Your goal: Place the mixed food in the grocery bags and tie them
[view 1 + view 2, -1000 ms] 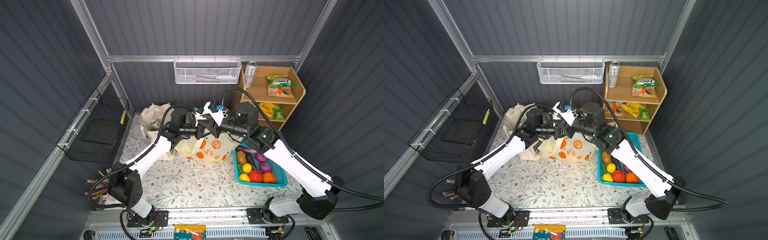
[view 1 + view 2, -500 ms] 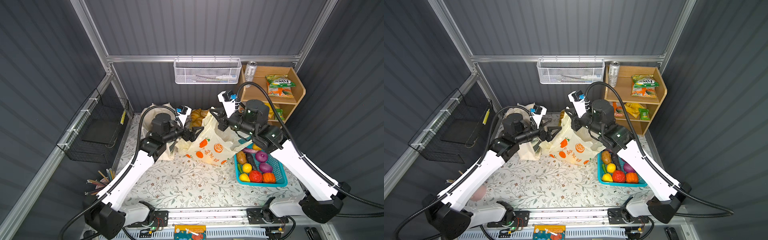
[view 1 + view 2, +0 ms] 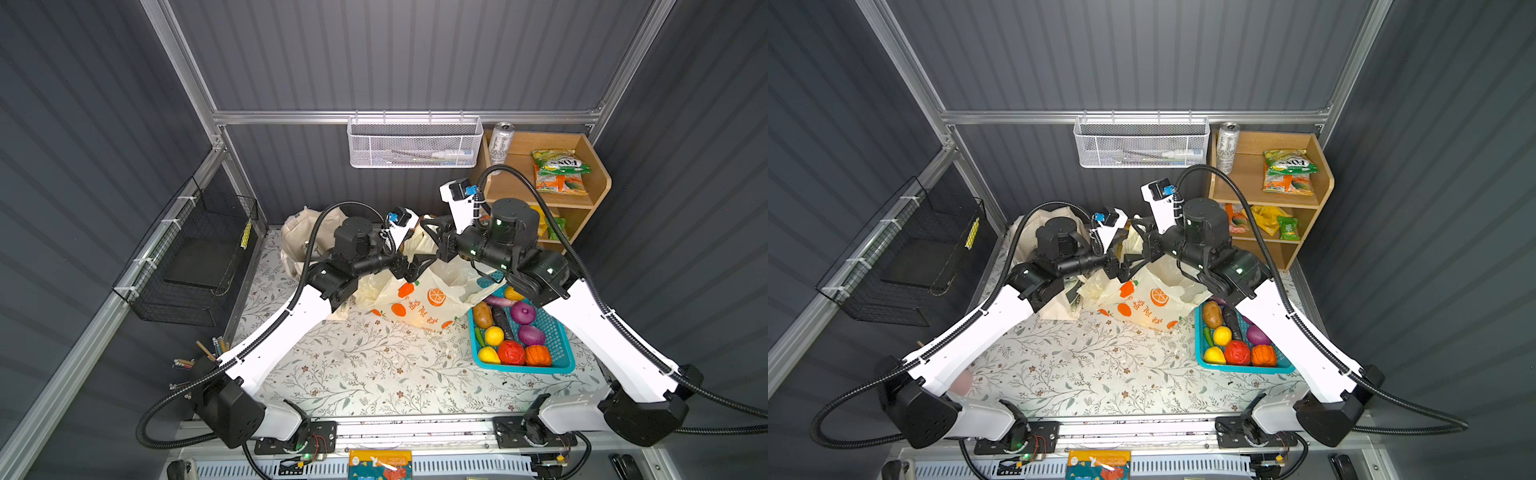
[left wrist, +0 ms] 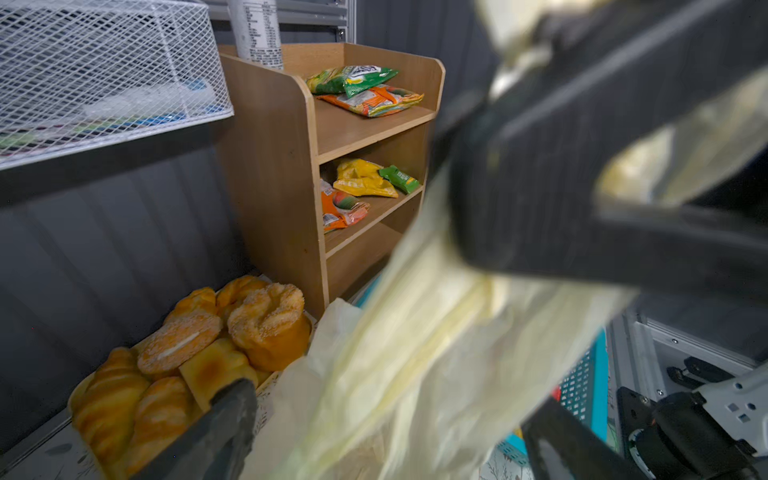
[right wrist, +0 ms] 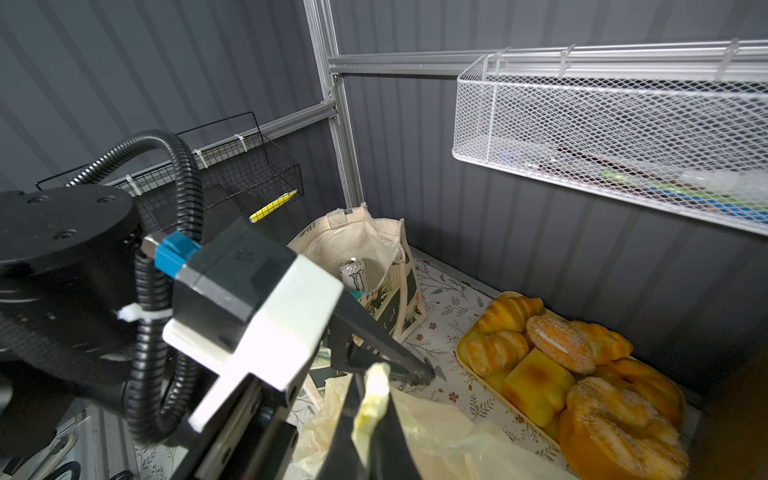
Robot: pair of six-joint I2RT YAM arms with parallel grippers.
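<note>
Left gripper (image 4: 390, 415) just sprang wide, gripping nothing. Right gripper (image 5: 370, 411) still pinches handle of plastic bag (image 3: 424, 303), slumped between canvas tote (image 3: 303, 237) and turquoise basket (image 3: 557, 361). Probably mid-knot, regrasp due.

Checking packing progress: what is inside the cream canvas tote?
A silver-white drink can sits inside the canvas tote; anything lower is hidden behind the left arm.
</note>
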